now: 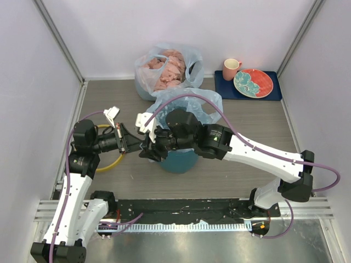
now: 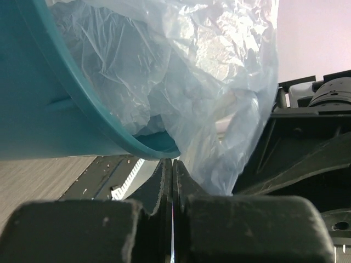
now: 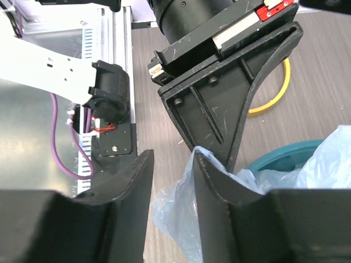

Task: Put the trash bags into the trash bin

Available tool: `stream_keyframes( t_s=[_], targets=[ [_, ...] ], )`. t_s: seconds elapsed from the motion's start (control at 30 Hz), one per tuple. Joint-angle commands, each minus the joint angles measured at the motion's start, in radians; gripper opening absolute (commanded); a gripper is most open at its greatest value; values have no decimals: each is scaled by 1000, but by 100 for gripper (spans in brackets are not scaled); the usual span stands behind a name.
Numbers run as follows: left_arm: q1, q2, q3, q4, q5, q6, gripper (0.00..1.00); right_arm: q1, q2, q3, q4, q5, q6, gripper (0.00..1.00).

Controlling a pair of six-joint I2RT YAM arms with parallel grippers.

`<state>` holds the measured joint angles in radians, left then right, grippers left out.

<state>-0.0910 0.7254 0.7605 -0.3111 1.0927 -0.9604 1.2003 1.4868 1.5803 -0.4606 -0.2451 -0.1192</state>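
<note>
The teal trash bin (image 1: pixel 178 162) stands at the table's middle, mostly under my right arm. The light-blue trash bag (image 1: pixel 189 103) is draped over its far rim and spills inside it (image 2: pixel 192 82). My left gripper (image 1: pixel 133 145) is at the bin's left rim (image 2: pixel 49 109). Its jaws (image 2: pixel 173 167) are pressed together and seem to pinch the bag's edge, which rises to a taut peak at their tip. My right gripper (image 3: pixel 173 159) is open right beside it, with bag film (image 3: pixel 175 213) lying between and below its fingers. The bin's rim (image 3: pixel 279 153) shows at its right.
A yellow ring (image 1: pixel 109 164) lies on the table left of the bin, under my left arm. A clear bag of pink lumps (image 1: pixel 167 68) stands behind the bin. A pink mug (image 1: pixel 231 68) and a plate (image 1: pixel 253 83) sit on a blue mat at the back right.
</note>
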Motion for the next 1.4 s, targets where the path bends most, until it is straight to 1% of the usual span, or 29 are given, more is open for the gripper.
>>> stream_keyframes(
  t_s=[0.0, 0.03, 0.1, 0.17, 0.23, 0.33, 0.4, 0.47, 0.5, 0.53, 0.57, 0.6, 0.63, 0.67, 0.7, 0.73, 0.77, 0.83, 0.87, 0.97, 1.0, 1.03, 1.07, 1.1, 1.13, 1.17, 1.27, 1.3, 1.37],
  targets=[
    [4, 2, 28, -12, 18, 37, 0, 4, -56, 93, -47, 52, -25, 48],
    [4, 6, 34, -19, 7, 52, 0, 2, -68, 99, -53, 67, -27, 51],
    [4, 5, 40, -17, -2, 54, 0, 1, -108, 99, -58, 98, -36, 50],
    [5, 6, 40, 6, -13, 29, 0, 1, -131, 89, -62, 92, -36, 51],
    [5, 5, 37, 56, -13, 3, 0, -1, -134, 83, -87, 56, -22, 54],
    [14, 5, 52, 29, -7, 21, 0, -8, -157, 81, -107, 58, -2, 57],
    [30, -6, 80, -37, -8, 83, 0, -51, -180, 95, -111, 63, 27, 60],
    [39, -11, 106, -39, 13, 98, 0, -106, -194, 110, -115, 55, 65, 60],
    [49, -15, 120, -52, 12, 121, 4, -169, -200, 121, -119, 44, 84, 60],
    [53, -14, 137, -66, 10, 149, 10, -198, -210, 127, -121, 30, 110, 60],
    [53, -14, 181, -88, 7, 179, 23, -223, -217, 129, -124, 27, 116, 60],
    [56, -14, 207, -153, -10, 213, 32, -252, -224, 129, -131, 23, 116, 61],
    [54, -11, 232, -175, -14, 277, 40, -292, -236, 130, -136, 23, 148, 61],
    [56, -9, 281, -192, -16, 296, 63, -315, -244, 127, -138, 24, 159, 61],
    [56, -9, 307, -213, -25, 313, 74, -335, -249, 126, -145, 27, 177, 62],
    [54, -11, 328, -220, -28, 333, 80, -379, -255, 126, -153, 35, 190, 63],
    [54, -9, 364, -227, -31, 341, 84, -399, -263, 126, -158, 84, 205, 64],
    [54, -4, 385, -256, -18, 348, 89, -444, -270, 119, -174, 125, 216, 67],
    [51, 9, 395, -261, -4, 347, 93, -485, -273, 119, -182, 162, 220, 68],
    [25, 38, 414, -293, -16, 371, 94, -543, -269, 118, -226, 242, 248, 76],
    [-13, 46, 422, -302, -34, 387, 93, -559, -267, 107, -260, 309, 262, 78],
    [-41, 58, 434, -321, -98, 409, 92, -577, -267, 100, -279, 310, 271, 80],
    [-74, 87, 463, -368, -131, 460, 91, -620, -269, 90, -312, 299, 276, 81],
    [-152, 106, 477, -387, -172, 480, 91, -640, -273, 74, -323, 285, 286, 81],
    [-188, 117, 488, -399, -207, 492, 91, -663, -273, 69, -335, 270, 289, 82],
    [-200, 123, 491, -389, -221, 499, 91, -700, -272, 67, -346, 259, 293, 83],
    [-217, 157, 491, -378, -231, 486, 91, -757, -257, 66, -389, 192, 306, 84],
    [-243, 166, 490, -372, -237, 482, 91, -795, -254, 51, -391, 164, 312, 84],
    [-266, 180, 493, -368, -247, 483, 91, -829, -240, 29, -388, 77, 332, 84]
  ],
)
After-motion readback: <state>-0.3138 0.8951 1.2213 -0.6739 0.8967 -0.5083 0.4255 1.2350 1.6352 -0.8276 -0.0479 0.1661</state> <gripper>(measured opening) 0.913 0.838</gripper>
